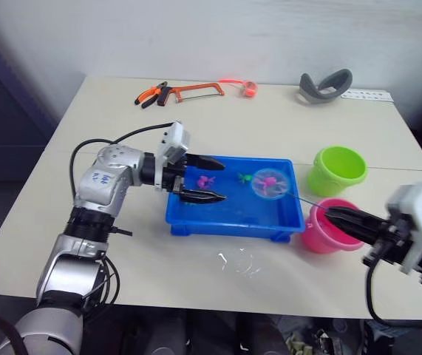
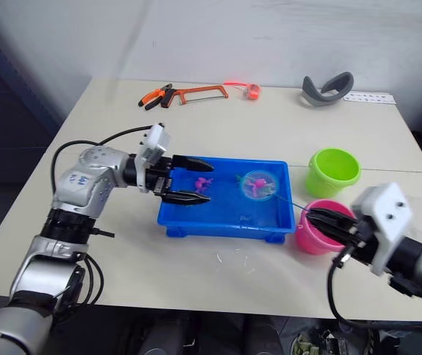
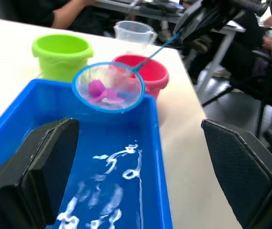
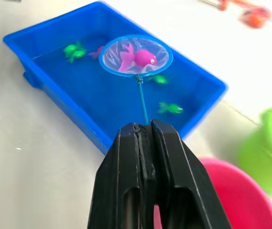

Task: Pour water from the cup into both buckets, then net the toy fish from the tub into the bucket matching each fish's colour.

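Surface: pale counter point(image 1: 284, 140), shallow bright blue plastic tub point(image 1: 233, 218) mid-frame.
Right hand point(image 4: 147, 131): clamped on thin net handle; blue-rimmed net point(image 4: 136, 56) lifts pink toy fish point(image 4: 143, 58), probably bound for pink bucket point(image 1: 327, 229) at lower right.
Left hand point(image 1: 205, 179): fingers apart, hovering above the tub.

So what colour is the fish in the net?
Pink fish in the net, clearest in the right wrist view.

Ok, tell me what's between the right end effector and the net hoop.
In the right wrist view, just the net's thin handle spans from the right end effector to the hoop, over the tub water.
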Available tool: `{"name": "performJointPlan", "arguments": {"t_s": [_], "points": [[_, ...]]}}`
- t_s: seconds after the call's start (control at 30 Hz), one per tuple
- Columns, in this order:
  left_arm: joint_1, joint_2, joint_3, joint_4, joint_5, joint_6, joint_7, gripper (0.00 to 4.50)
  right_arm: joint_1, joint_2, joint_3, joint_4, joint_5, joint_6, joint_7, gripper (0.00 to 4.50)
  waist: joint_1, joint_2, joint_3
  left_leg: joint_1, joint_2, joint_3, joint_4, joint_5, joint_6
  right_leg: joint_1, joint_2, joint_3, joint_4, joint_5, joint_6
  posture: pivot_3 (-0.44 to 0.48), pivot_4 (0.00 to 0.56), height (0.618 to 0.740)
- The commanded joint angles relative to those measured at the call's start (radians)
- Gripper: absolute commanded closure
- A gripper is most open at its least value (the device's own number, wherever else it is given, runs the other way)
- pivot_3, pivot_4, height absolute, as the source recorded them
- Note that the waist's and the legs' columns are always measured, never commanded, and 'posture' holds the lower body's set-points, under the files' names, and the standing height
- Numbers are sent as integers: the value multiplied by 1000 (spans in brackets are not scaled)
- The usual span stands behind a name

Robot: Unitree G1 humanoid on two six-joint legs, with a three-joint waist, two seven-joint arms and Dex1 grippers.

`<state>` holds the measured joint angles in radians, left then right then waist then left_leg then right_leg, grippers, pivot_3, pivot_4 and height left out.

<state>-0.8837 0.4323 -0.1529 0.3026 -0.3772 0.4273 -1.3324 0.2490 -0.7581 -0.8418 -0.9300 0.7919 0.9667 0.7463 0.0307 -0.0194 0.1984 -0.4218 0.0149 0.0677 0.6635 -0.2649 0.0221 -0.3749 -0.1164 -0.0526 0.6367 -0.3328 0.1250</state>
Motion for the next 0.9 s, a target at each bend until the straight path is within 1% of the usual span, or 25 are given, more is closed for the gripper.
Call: {"name": "performJointPlan", "arguments": {"t_s": [0.03,0.1,0.2,0.3,0.4,0.47,0.53,0.67,0.73,0.77,0.8,0.9], "points": [[-51,-38,-21,64,10,-66,-50,24,116,28,-242,-104,116,24,-38,4500,-3,-1,0,0,0,0,0,0,0,0,0,0,0,0,0,0,150,740],[-76,-73,-32,110,20,-104,-63,24,234,49,-362,-116,125,-6,-45,4500,-4,-1,0,0,0,1,0,-1,2,0,0,1,-1,1,1,0,150,740],[-100,-110,-39,157,30,-143,-85,24,373,72,-446,-117,100,-79,-59,4500,-5,0,0,1,0,1,0,-3,5,0,0,1,-4,1,1,0,150,740],[-117,-134,-42,192,40,-172,-102,24,491,92,-442,-117,-11,-194,-57,4500,-8,0,0,1,0,1,-1,-3,5,0,0,1,-4,1,1,0,150,740],[-126,-149,-40,215,48,-190,-109,24,578,96,-381,-117,-189,-346,-41,4500,-7,0,-1,1,0,1,-1,-3,5,0,0,2,-5,1,1,0,150,740],[-131,-151,-37,224,52,-196,-111,24,614,87,-340,-117,-318,-442,-25,4500,-7,0,-1,1,0,1,-1,-3,5,0,1,2,-6,1,1,0,150,740],[-133,-148,-34,231,54,-200,-113,24,629,79,-307,-117,-409,-513,-16,4500,-7,0,-1,1,0,1,-1,-3,5,0,1,2,-6,1,1,0,150,740],[-129,-137,-29,228,58,-200,-109,24,680,11,-241,-48,-760,-843,5,4500,-6,0,-1,0,0,0,-1,-3,5,0,1,2,-6,1,1,0,150,740],[-125,-131,-25,219,58,-195,-104,24,717,-36,-248,60,-1012,-1102,-38,4500,-6,1,-1,0,-1,1,-1,-3,5,0,1,2,-7,1,1,0,150,740],[-124,-129,-24,217,58,-194,-103,24,721,-46,-250,94,-1084,-1179,-52,4500,-6,1,-1,0,-1,1,-1,-3,5,0,1,2,-7,1,1,0,150,740],[-124,-128,-22,217,58,-194,-103,24,718,-47,-249,117,-1128,-1231,-61,4500,-6,0,-1,0,-1,1,-1,-1,2,0,1,1,-7,1,2,0,150,740],[-115,-114,-18,201,60,-187,-97,24,665,-60,-271,174,-1195,-1324,-120,4500,-6,0,-1,0,-2,1,-1,0,1,0,1,2,-8,1,2,0,150,740]]}}
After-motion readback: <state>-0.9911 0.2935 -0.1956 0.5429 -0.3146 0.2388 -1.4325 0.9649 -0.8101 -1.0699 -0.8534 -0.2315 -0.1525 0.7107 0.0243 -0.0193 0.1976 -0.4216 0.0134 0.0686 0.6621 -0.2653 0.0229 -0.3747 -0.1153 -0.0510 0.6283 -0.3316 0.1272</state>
